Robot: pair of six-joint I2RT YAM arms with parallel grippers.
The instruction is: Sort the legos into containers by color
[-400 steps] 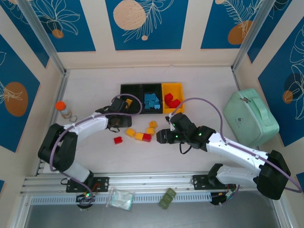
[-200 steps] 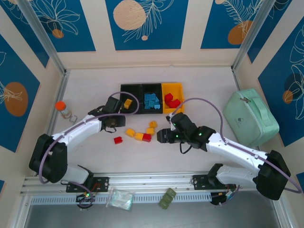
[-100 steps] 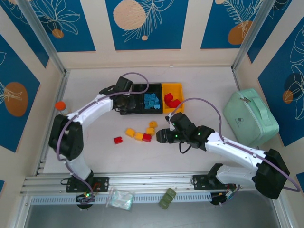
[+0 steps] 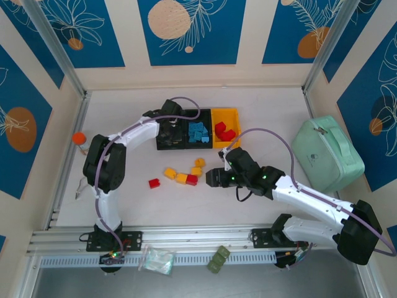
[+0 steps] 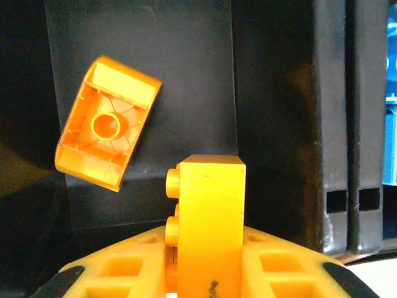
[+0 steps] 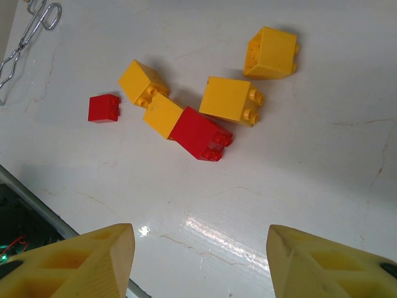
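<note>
The left pincer (image 5: 208, 264) is clamped on a yellow-orange brick (image 5: 211, 205), studs facing nine o'clock, above the left black bin (image 5: 186, 56). A second yellow-orange brick (image 5: 105, 139) lies underside-up on the bin floor at ten o'clock from it. The right pincer (image 6: 198, 234) hangs over the bench (image 6: 322, 167), its jaws wide apart and gripping nothing. The loose legos (image 6: 231, 99) lie at its twelve o'clock, among them a red brick (image 6: 198, 133) touching a yellow brick (image 6: 162, 115).
</note>
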